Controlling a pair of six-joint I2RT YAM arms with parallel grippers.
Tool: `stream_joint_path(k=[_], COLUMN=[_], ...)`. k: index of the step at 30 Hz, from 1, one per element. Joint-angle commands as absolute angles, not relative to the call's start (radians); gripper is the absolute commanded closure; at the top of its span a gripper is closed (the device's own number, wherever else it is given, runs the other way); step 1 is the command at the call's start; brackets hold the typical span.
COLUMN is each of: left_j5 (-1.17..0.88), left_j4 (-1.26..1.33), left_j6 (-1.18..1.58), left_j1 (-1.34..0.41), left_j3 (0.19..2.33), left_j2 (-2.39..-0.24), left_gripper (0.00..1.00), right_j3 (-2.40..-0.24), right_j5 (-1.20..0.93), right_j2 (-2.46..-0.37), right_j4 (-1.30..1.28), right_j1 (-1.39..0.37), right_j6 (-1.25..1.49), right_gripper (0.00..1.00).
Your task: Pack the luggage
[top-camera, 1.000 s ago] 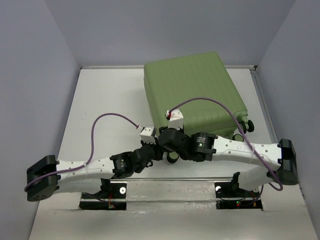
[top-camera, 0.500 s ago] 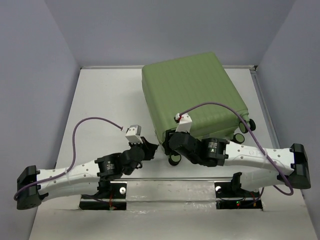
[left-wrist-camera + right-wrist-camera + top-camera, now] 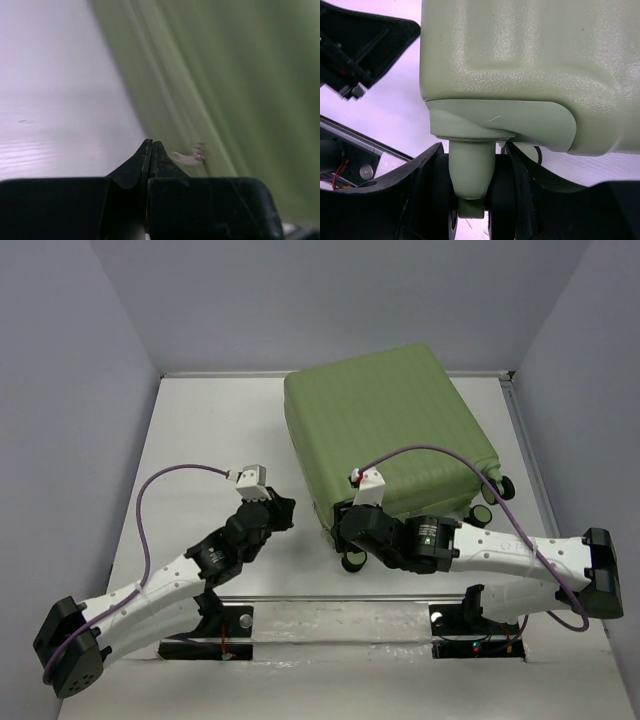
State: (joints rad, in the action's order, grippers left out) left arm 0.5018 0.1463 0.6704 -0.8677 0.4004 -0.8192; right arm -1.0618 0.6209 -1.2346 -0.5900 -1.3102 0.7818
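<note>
Right gripper (image 3: 471,202) is clamped on a corner caster (image 3: 470,165) of the luggage (image 3: 385,425). Its black fingers (image 3: 427,200) pinch the green stem from either side, just under the shell's moulded corner. That hold looks chosen as a handle: the broad ribbed shell offers nothing narrow enough to grasp, so the caster is probably the way to drag or turn the case. Left gripper (image 3: 151,150) is closed on nothing (tips pressed together) and hovers near the case's left flank, apart from it — likely about to open and reach for the zip pull there. The luggage lies flat and shut on the table (image 3: 210,430), towards the far right — lining out of sight.
</note>
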Motion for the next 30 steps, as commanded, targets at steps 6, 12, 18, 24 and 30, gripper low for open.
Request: stream_joint_path(k=[6, 12, 18, 24, 30], left_j5=[0.005, -0.054, -0.011, -0.011, 0.044], left_j4=[0.345, 0.365, 0.466, 0.515, 0.558], left_j6=[0.563, 0.540, 0.459, 0.408, 0.377], left_j1=[-0.930, -0.980, -1.019, -1.020, -1.020], left_j3=[0.218, 0.179, 0.228, 0.285, 0.322], left_j2=[-0.559, -0.554, -0.696, -0.848, -0.893], left_gripper=[0.81, 0.49, 0.44, 0.44, 0.46], right_j3=[-1.071, -1.049, -1.052, -1.054, -1.040], right_j5=[0.661, 0.670, 0.660, 0.653, 0.634], right_j2=[-1.201, -1.143, -1.146, -1.154, -1.163], right_j4=[-0.568, -0.568, -0.568, -0.566, -0.546], right_j1=[-1.318, -1.318, -1.318, -1.318, -1.318], right_j6=[0.732, 0.733, 0.723, 0.721, 0.718], right_gripper=[0.93, 0.93, 0.93, 0.93, 0.93])
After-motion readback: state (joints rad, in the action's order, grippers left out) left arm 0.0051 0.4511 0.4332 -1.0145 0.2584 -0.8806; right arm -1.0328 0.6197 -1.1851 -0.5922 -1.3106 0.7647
